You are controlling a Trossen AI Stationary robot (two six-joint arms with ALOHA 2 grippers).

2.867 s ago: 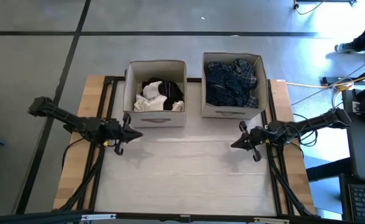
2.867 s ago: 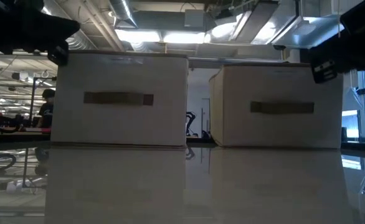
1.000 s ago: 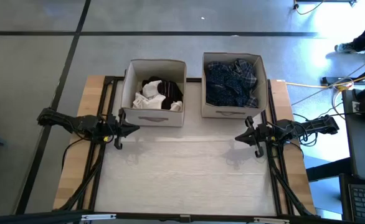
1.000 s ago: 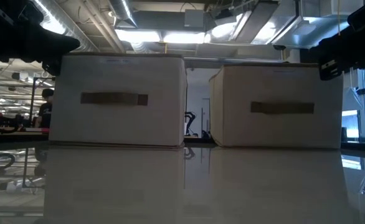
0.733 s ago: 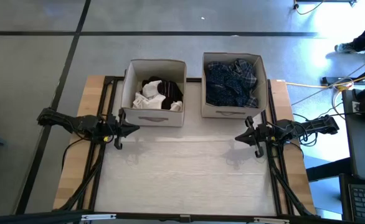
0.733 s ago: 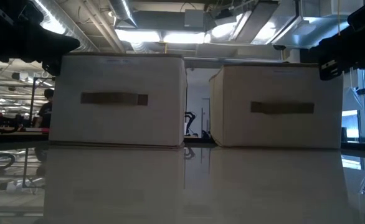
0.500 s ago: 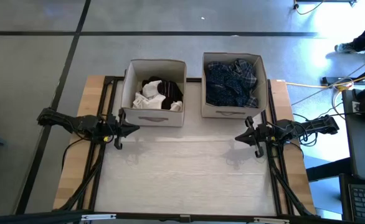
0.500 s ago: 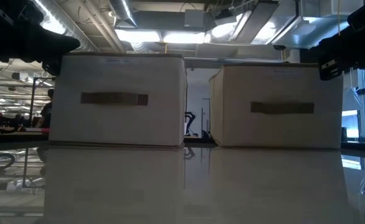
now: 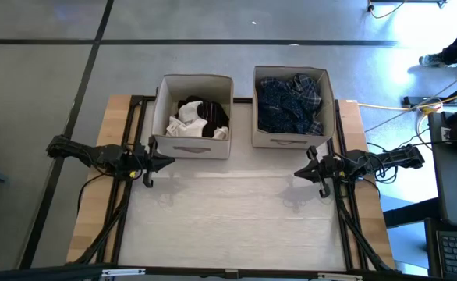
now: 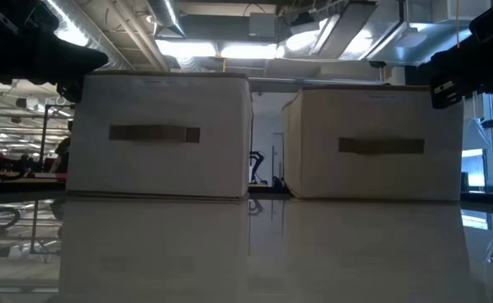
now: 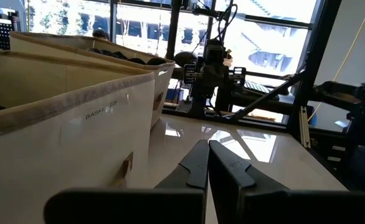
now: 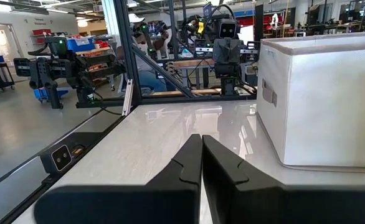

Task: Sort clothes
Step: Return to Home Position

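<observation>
- Against roughly three seconds ago: both grippers shifted slightly toward the 12 o'clock edge of the table (image 9: pixel 236 218); no change over the last second.
- At the table's 9 o'clock side, left gripper (image 9: pixel 169 162), arm stretched low and level, pointing toward 3 o'clock; fingers (image 11: pixel 198 163) pressed together, grasping nothing.
- At the 3 o'clock side, right gripper (image 9: pixel 297 173), mirrored, pointing toward 9 o'clock; fingers (image 12: pixel 192 158) likewise clenched on nothing.
- In the left beige fabric box (image 9: pixel 213 148): white and black clothes (image 9: pixel 197 119), at about 1 o'clock from the left gripper, apart from it.
- In the right beige fabric box (image 9: pixel 291 141): blue plaid and dark navy clothes (image 9: pixel 291 101), at about 12 o'clock from the right gripper, apart from it.
- Both boxes side by side near the table's 12 o'clock edge, upright, strap handles facing 6 o'clock.
</observation>
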